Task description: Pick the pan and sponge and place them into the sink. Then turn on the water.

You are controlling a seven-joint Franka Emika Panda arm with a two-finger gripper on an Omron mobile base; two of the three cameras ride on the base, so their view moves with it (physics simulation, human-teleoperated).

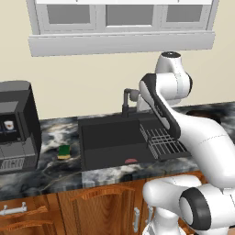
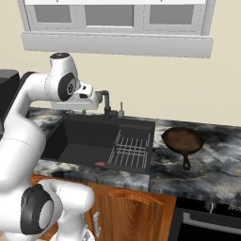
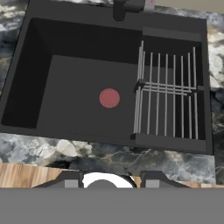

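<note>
The dark-brown pan [image 2: 182,140] lies on the marble counter right of the sink [image 2: 75,132], handle toward the front. On the counter left of the sink [image 1: 92,133] rests the green-topped sponge [image 1: 64,151]. My gripper [image 2: 76,112] hangs high over the basin's front, pointing down. In the hand view its fingertips [image 3: 72,180] stand apart, open, with nothing between them, above the sink [image 3: 78,74] and its red drain [image 3: 109,98]. The basin holds neither pan nor sponge. No water runs from the faucet [image 1: 128,98].
A dark wire rack [image 2: 132,150] fills the basin's right part. A black coffee machine [image 1: 16,124] stands on the counter at the far left, close to the sponge. Wooden cabinet doors [image 1: 101,206] sit below the counter edge.
</note>
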